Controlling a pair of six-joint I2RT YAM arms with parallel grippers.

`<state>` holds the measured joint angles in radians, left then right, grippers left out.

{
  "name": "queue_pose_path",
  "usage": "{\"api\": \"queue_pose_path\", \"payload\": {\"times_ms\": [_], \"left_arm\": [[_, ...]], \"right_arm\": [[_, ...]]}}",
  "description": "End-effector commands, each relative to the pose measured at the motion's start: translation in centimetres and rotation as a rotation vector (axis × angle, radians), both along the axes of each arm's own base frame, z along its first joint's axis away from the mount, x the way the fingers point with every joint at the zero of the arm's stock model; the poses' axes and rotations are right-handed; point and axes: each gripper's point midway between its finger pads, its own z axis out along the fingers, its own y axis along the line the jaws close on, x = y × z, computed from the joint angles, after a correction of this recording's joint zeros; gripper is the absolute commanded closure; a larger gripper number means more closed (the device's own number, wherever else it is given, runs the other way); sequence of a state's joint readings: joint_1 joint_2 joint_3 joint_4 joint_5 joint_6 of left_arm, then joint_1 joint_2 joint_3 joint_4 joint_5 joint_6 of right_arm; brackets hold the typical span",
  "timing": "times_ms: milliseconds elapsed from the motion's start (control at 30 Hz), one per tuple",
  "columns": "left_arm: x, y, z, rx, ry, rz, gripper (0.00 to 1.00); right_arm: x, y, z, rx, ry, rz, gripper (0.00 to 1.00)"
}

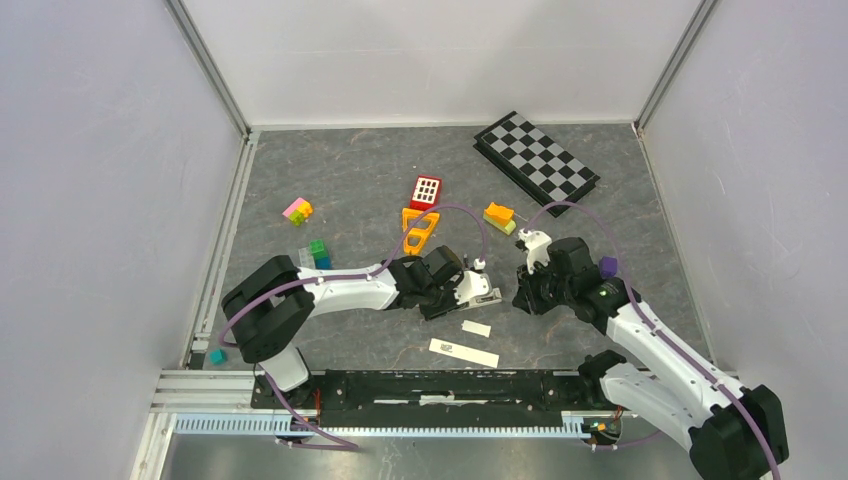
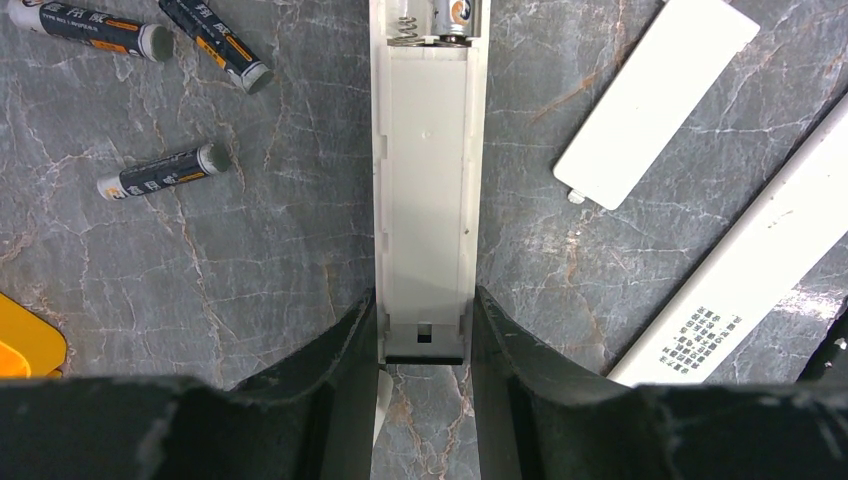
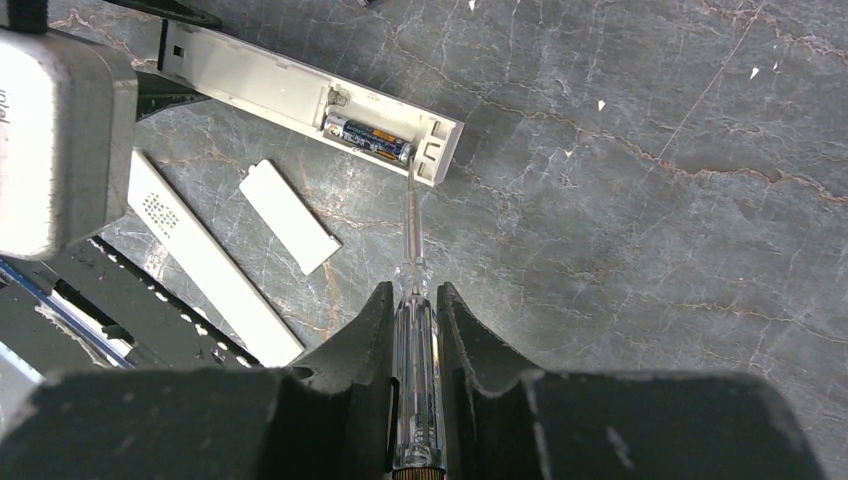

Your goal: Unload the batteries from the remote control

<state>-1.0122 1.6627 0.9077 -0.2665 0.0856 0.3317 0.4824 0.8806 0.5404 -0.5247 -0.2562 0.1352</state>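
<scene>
**One battery left inside**

From above, we see the left gripper (image 1: 468, 290) and the right gripper (image 1: 523, 297) at the long white plastic remote control (image 1: 488, 296).

Left wrist: the fingers clamp the remote, and three small dark cylindrical batteries (image 2: 165, 172) lie beside it.

Right wrist: the fingers pinch a clear-handled metal screwdriver (image 3: 415, 350), its tip at the battery (image 3: 368, 138) inside.

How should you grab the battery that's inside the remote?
Not by its long sides, which look boxed in: the battery lies flat in the open slot of the remote. I'd come from above at the end nearest the tip of the screwdriver, lever that end up, then pinch the raised end.
</scene>
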Motion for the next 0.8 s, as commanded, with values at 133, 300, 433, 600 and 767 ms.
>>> {"api": "queue_pose_path", "payload": {"times_ms": [133,300,433,600,767], "left_arm": [[0.0,-0.1,-0.1,0.029,-0.007,-0.032,0.97],[0.0,0.0,-0.1,0.031,-0.006,-0.03,0.97],[0.0,-0.1,-0.1,0.031,-0.006,-0.03,0.97],[0.0,0.0,-0.1,0.033,-0.008,-0.029,0.97],[0.0,0.0,-0.1,0.035,-0.008,-0.028,0.97]], "right_arm": [[0.2,1.4,2.0,0.068,-0.02,0.034,1.0],[0.3,1.9,3.1,0.108,-0.047,0.048,1.0],[0.3,2.3,3.7,0.133,-0.057,0.057,1.0],[0.5,2.2,3.5,0.13,-0.062,0.048,1.0],[1.6,0.3,2.2,0.045,-0.079,-0.062,1.0]]}}
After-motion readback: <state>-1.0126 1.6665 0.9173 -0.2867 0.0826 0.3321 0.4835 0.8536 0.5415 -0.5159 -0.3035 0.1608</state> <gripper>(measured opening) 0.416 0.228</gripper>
